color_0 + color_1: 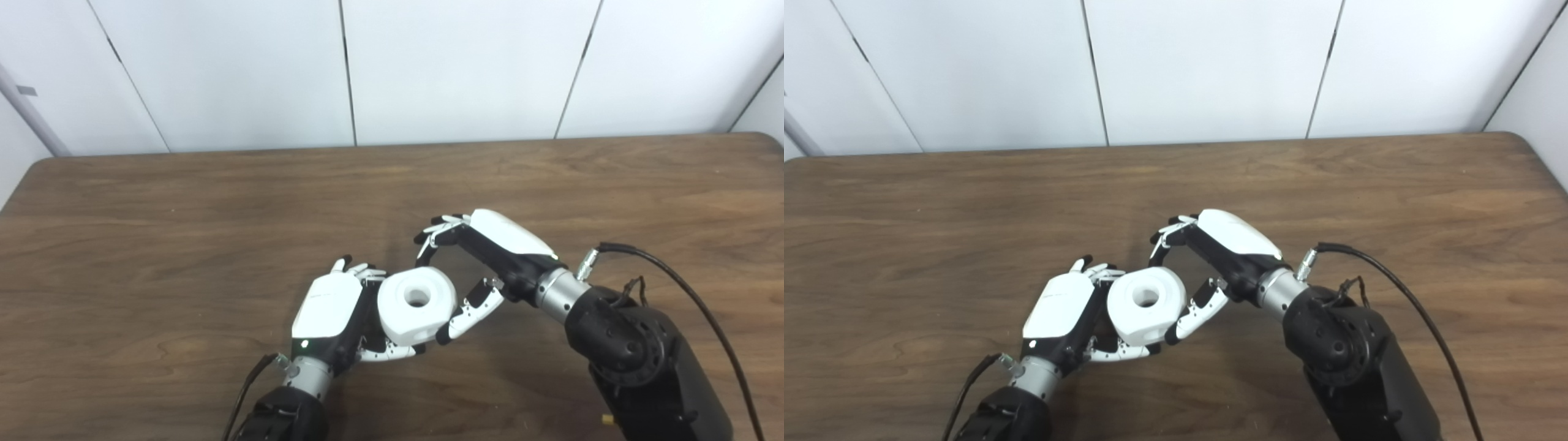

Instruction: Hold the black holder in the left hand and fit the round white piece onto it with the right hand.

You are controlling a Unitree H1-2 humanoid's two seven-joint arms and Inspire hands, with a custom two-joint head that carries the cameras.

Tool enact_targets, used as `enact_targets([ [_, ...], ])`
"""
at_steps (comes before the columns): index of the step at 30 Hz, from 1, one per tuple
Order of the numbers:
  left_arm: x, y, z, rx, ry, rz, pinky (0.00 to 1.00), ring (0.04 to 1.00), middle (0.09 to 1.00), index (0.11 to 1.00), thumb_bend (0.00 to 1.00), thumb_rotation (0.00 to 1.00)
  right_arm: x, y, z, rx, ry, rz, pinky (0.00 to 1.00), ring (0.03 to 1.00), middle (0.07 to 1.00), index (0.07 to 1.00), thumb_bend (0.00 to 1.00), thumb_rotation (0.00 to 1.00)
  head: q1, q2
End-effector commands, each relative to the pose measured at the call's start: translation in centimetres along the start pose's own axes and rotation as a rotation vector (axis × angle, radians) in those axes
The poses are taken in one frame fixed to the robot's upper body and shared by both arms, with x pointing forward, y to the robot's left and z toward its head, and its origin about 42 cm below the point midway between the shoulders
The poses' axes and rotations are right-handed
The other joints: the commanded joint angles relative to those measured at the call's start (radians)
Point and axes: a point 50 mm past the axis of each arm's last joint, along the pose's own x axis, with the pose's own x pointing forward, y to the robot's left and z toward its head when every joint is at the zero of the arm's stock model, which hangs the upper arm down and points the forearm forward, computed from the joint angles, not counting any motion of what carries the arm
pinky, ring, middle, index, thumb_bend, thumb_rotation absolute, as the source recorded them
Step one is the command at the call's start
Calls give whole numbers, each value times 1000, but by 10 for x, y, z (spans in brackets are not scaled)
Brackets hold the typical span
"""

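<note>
The round white piece point(405, 320), with a hole in its middle, sits low over the table between my two hands. My left hand point(329, 306) is curled against its left side, fingers wrapped under it. The black holder is hidden under the white piece and inside that hand; only dark bits show there. My right hand point(497, 244) reaches in from the right. Its fingers point(436, 233) touch the piece's far edge and its thumb point(467, 313) presses the near right side. The piece point(1145, 318) and both hands show the same way in the right eye view.
The brown wooden table point(184, 208) spreads out on all sides of the hands. A white panelled wall point(453, 67) stands behind its far edge. A black cable point(686, 288) loops off my right forearm.
</note>
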Motion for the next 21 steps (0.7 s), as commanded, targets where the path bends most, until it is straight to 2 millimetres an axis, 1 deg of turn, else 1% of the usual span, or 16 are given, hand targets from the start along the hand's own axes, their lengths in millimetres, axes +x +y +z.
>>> enact_targets([
  [1, -1, -19, 0, -8, 13, -96, 1000, 873, 764, 485, 522, 48, 1, -3, 5, -11, -36, -13, 1000, 950, 823, 482, 524, 133, 1, 1],
  [9, -2, -19, 0, -7, 14, -98, 1000, 875, 764, 485, 522, 48, 1, -4, 3, -62, -24, -10, 1000, 950, 829, 492, 524, 149, -1, 0],
  [10, -2, -19, 0, -6, 13, -98, 1000, 874, 764, 485, 522, 48, 1, -4, 3, -62, -22, -9, 1000, 953, 832, 555, 721, 189, -1, 0],
  [11, -2, -19, 0, -4, 13, -98, 1000, 873, 764, 485, 522, 48, 1, -4, 2, -63, -21, -8, 1000, 955, 835, 598, 850, 220, -1, 0],
  [13, -2, -18, 0, -5, 13, -99, 1000, 872, 764, 485, 522, 48, 1, -4, 2, -69, -14, -4, 1000, 964, 849, 639, 944, 258, -1, 0],
  [14, -2, -18, 0, -5, 14, -100, 1000, 873, 765, 485, 522, 48, 1, -4, 1, -70, -11, -3, 1000, 970, 859, 660, 977, 277, -1, 0],
  [15, -2, -18, 0, -5, 15, -101, 1000, 873, 766, 485, 522, 48, 1, -4, 1, -71, -7, -1, 1000, 976, 868, 677, 989, 288, -7, -2],
  [17, -2, -18, 0, -2, 15, -101, 1000, 874, 767, 485, 522, 49, 0, -4, 0, -73, -2, 2, 1000, 991, 901, 722, 999, 314, -7, -2],
  [21, -2, -18, 0, -2, 13, -100, 1000, 873, 765, 485, 522, 49, -2, -4, -1, -85, 15, 12, 1000, 1000, 943, 777, 1000, 361, -7, -2],
])
